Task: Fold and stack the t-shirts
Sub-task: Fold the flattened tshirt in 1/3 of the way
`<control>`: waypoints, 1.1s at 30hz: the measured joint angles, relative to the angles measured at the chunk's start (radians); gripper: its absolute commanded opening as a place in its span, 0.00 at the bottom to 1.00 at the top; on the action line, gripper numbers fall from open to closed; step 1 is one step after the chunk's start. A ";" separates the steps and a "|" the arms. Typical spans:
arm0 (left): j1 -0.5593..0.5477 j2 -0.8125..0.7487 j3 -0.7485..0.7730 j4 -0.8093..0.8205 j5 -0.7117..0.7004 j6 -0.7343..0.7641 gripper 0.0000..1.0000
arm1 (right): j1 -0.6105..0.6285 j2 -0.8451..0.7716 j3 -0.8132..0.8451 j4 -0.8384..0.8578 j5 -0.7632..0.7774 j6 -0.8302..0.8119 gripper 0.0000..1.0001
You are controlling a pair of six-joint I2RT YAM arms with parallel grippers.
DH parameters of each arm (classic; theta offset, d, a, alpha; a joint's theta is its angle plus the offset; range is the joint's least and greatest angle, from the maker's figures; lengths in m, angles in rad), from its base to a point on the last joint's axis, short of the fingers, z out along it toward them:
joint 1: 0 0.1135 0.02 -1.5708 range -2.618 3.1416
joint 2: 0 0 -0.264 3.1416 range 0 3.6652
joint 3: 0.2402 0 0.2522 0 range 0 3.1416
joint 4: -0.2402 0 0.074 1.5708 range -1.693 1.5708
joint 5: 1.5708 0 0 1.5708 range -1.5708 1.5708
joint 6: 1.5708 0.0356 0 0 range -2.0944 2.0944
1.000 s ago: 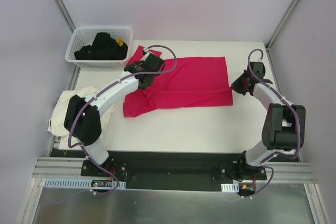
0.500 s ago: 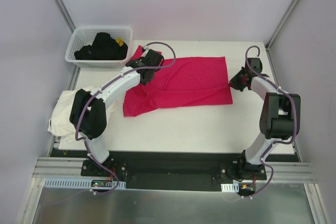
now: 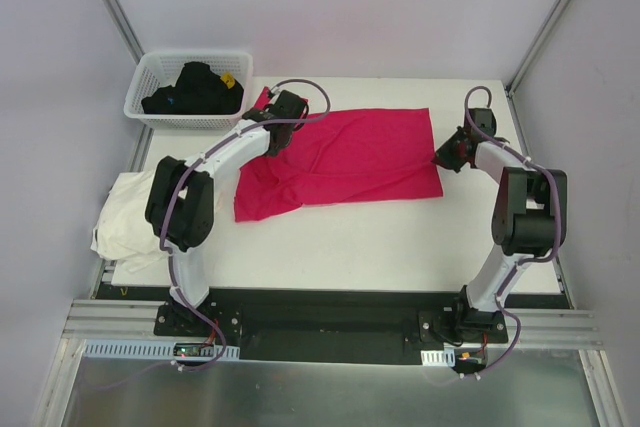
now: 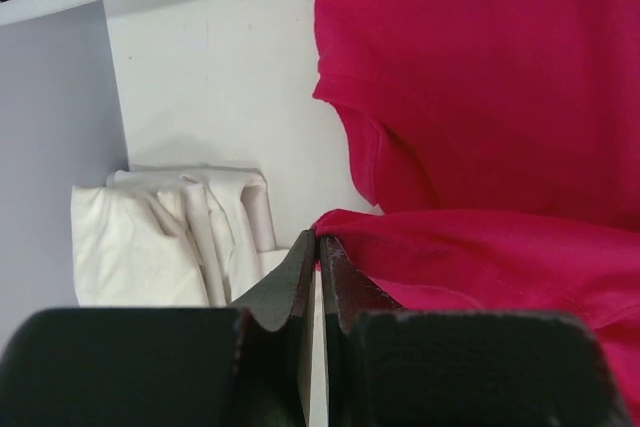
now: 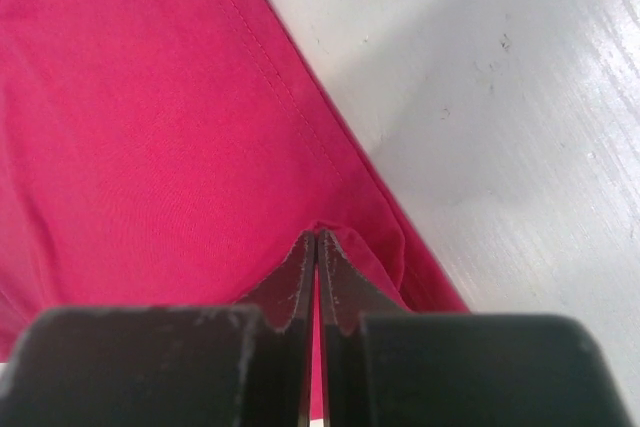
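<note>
Here, left end effector (image 4: 317, 241) and right end effector (image 5: 317, 237) pinch magenta t-shirt (image 3: 360, 152).

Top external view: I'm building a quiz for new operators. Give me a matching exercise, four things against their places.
1 magenta t-shirt
2 cream t-shirt
3 white lattice basket
4 dark clothes

a inside the basket
b far left corner
c spread out in the middle
d bunched at the near left

Pairs: 1-c, 2-d, 3-b, 4-a
</note>
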 measured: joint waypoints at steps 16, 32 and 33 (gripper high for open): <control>0.005 0.081 0.028 0.024 0.040 0.000 0.09 | 0.000 0.075 0.050 0.003 -0.011 0.009 0.34; 0.016 0.087 0.109 0.025 0.089 0.022 0.90 | -0.030 -0.018 0.048 -0.033 -0.002 0.000 0.59; 0.014 0.069 0.110 0.025 0.089 0.022 0.91 | -0.033 -0.060 0.034 -0.034 0.001 -0.005 0.59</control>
